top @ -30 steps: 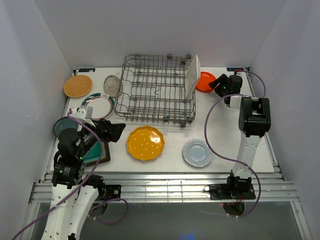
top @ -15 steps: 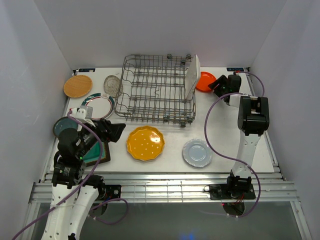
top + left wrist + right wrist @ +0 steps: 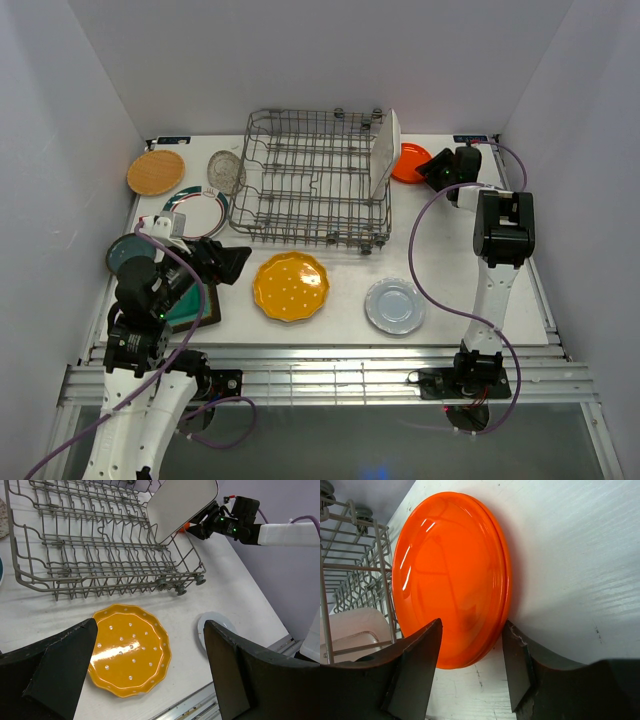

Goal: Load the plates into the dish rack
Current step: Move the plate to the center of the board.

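Pale walls (white tabletop)

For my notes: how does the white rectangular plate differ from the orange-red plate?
The white rectangular plate stands on edge in the dish rack; the orange-red plate lies flat on the table. The white one is rectangular, the orange-red one round. Both are at the rack's right end.

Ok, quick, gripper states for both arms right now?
Left gripper: open, holding nothing.
Right gripper: open, straddling the rim of the orange-red plate, not clamped yet.
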